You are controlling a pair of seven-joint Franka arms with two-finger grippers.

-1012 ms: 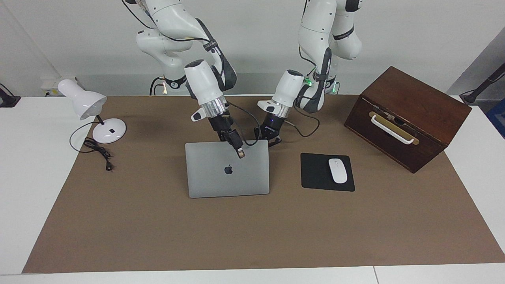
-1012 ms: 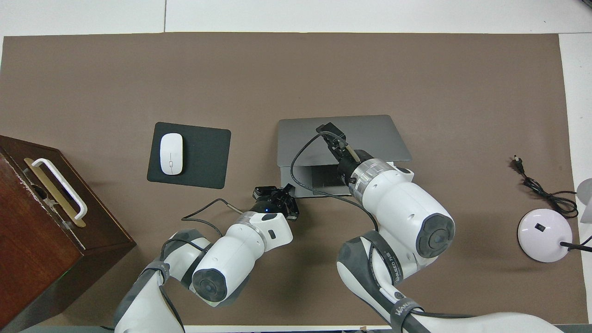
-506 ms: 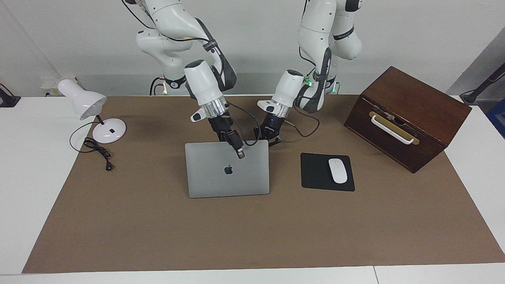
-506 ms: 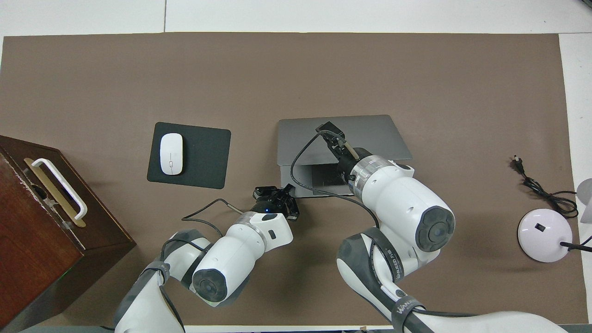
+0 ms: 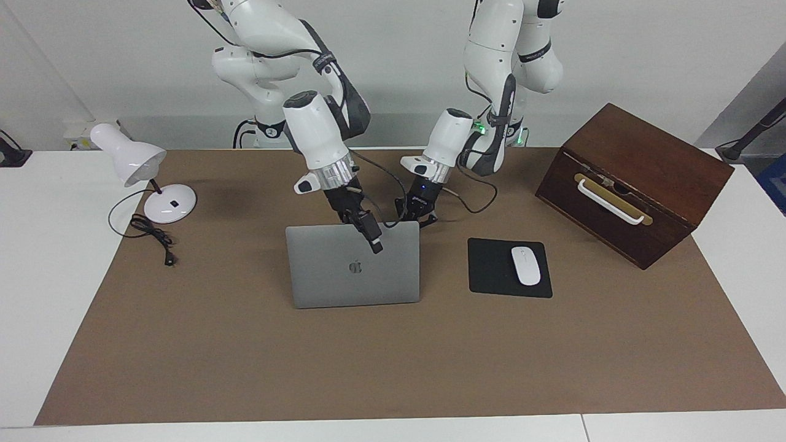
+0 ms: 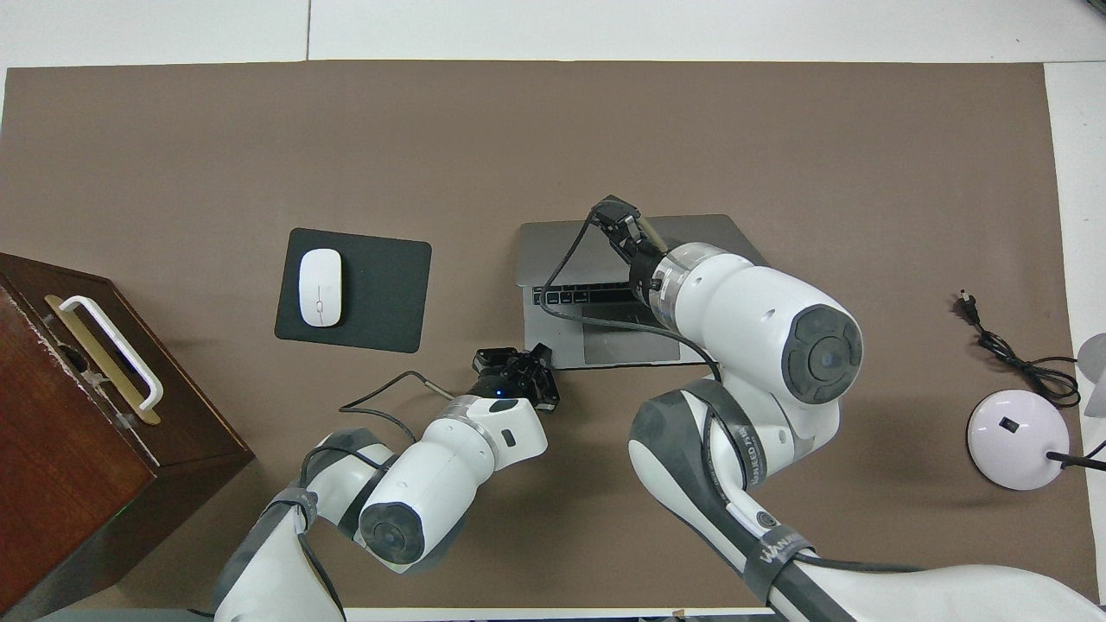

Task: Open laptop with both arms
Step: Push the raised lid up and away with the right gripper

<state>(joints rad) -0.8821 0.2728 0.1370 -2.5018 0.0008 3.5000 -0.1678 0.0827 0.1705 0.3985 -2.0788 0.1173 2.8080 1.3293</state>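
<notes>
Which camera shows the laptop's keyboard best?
The overhead view: it looks down past the raised lid onto the keyboard and trackpad of the laptop, though the right arm covers part. The facing view shows only the lid's back with its logo, hiding the keys.

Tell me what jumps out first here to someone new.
The thin silver-grey laptop mid-mat, lid half raised, keyboard showing from overhead. The right gripper sits against the lid's top edge; the left gripper, shut, rests at the base's corner nearest the robots. Beside it, toward the left arm's end: a white mouse on a black square mouse pad.
</notes>
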